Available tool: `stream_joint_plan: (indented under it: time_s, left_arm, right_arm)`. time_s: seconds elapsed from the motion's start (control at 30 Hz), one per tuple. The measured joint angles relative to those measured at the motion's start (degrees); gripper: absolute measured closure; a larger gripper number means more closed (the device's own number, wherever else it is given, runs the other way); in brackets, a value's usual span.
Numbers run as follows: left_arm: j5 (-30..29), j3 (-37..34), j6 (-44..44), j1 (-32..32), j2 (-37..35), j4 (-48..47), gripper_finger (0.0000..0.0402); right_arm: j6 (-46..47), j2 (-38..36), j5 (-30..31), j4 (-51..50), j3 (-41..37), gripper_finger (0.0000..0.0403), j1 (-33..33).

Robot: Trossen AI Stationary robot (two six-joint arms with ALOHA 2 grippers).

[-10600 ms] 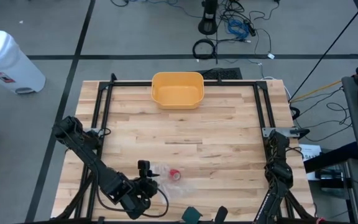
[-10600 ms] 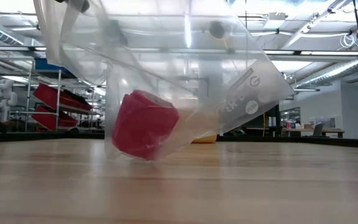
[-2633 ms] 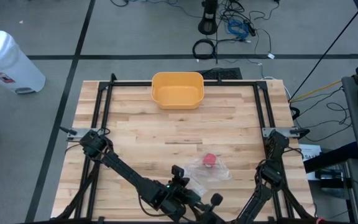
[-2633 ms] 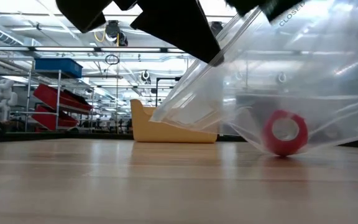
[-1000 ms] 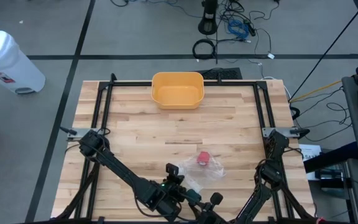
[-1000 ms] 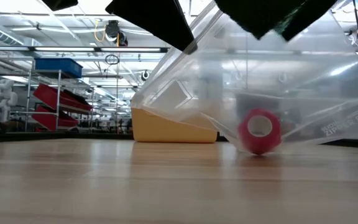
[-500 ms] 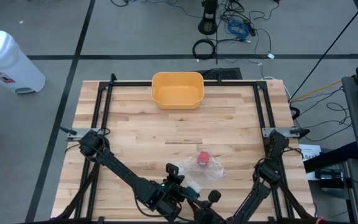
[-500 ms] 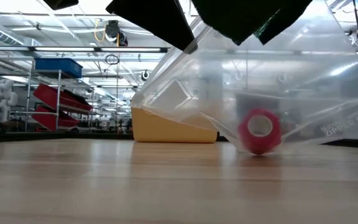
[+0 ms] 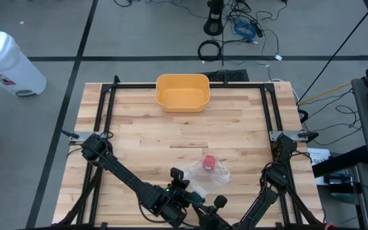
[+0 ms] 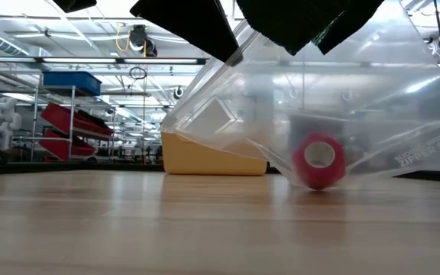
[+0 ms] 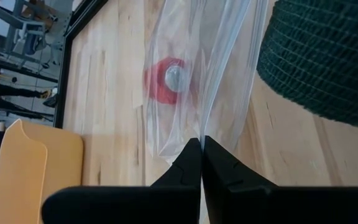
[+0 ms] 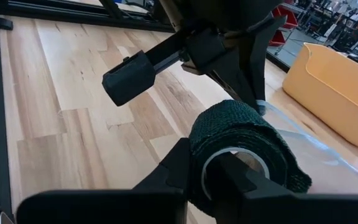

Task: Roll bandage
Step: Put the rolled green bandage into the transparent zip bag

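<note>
Your left gripper [image 11: 201, 163] pinches the clear zip bag's [image 11: 194, 74] rim, presumably holding it open; just beside it, your right gripper [image 12: 209, 165] clamps a dark green bandage roll [image 12: 244, 140], poised to join the red roll [image 11: 168, 79] inside.

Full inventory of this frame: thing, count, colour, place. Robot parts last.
plastic bag: one, clear, near edge of the table, its rim lifted, the rest on the wood
red bandage roll: one, red, inside the plastic bag, on the table
green bandage roll: one, dark green, held above the bag's rim
tub: one, yellow, far edge of the table, middle
table: one, light wood with a black frame
bin: one, white, on the floor off the far left corner
left gripper: fingers shut on the plastic bag's rim
right gripper: fingers shut on the green bandage roll
</note>
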Motion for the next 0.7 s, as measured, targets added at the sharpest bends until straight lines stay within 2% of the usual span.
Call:
stream_joint_plan:
  time_s: [0.7]
  left_arm:
    - [-1.3, 0.0, 0.0, 0.1, 0.0, 0.0, 0.0401]
  right_arm:
    - [-1.7, 0.0, 0.5, 0.1, 0.0, 0.0379, 0.0]
